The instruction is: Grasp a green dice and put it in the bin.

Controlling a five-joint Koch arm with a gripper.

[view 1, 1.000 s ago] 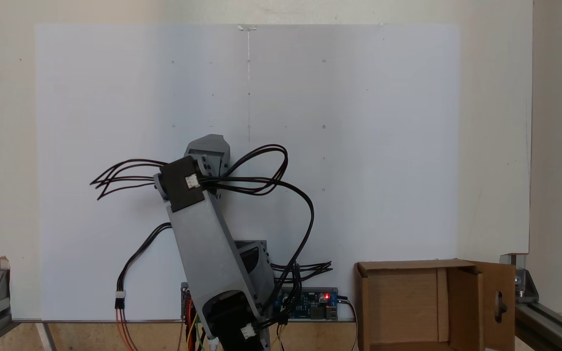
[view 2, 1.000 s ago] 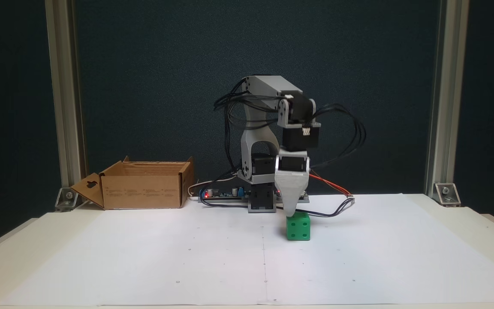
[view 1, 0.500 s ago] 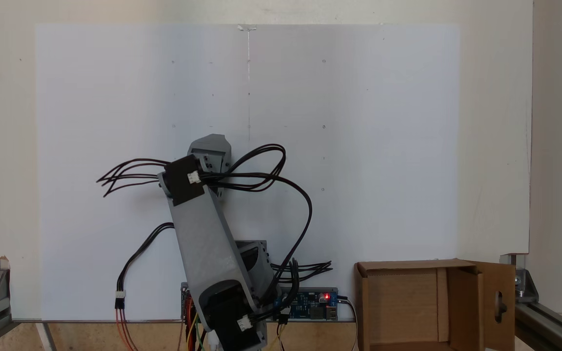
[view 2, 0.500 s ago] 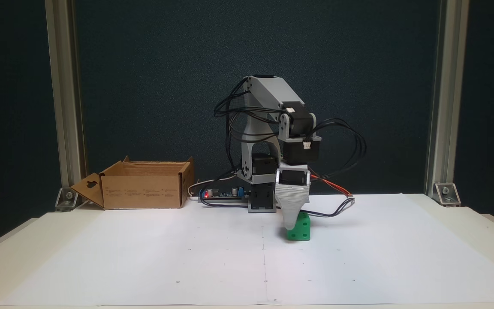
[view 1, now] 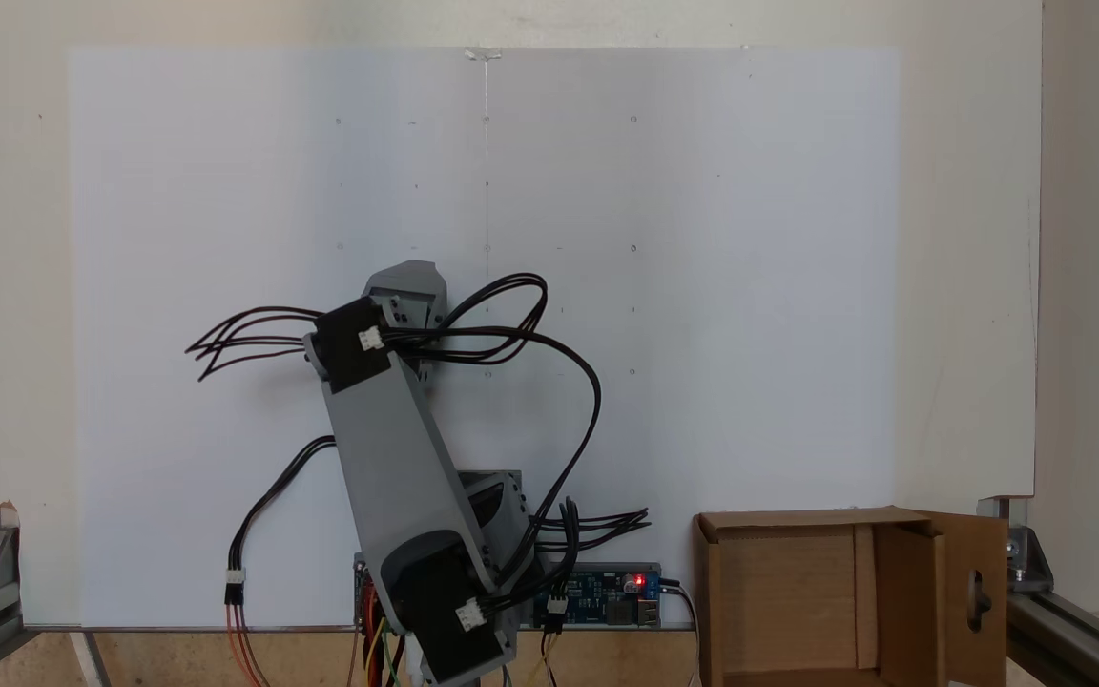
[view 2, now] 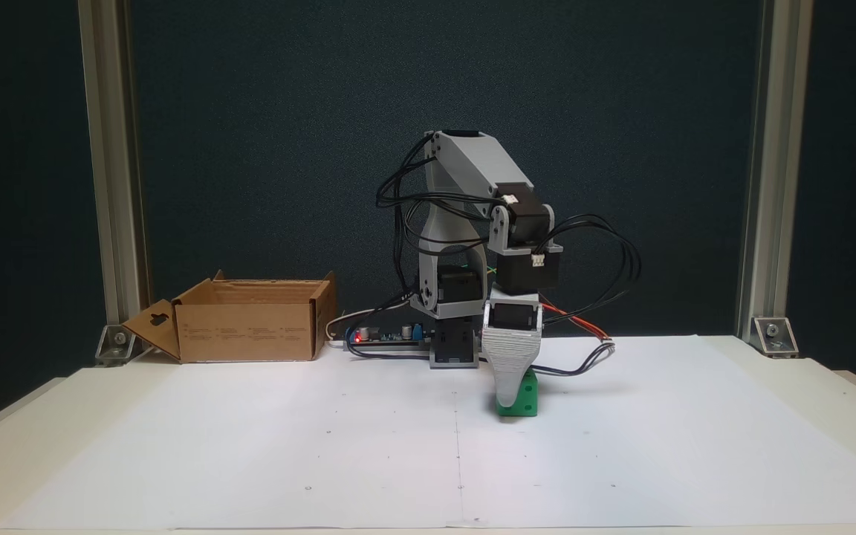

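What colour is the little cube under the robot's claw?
Bright green, with sunken round pips. The dice shows best in the fixed view facing the arm, partly behind the grey gripper.

the gripper [view 2: 508,397] covers much of the green dice [view 2: 526,394]; its jaw gap is hidden.

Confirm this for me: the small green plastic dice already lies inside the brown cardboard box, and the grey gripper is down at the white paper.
Not quite. The small green plastic dice sits on the white paper, far right of the brown cardboard box, as the front fixed view shows. The grey gripper is indeed down at the paper, right at the dice.
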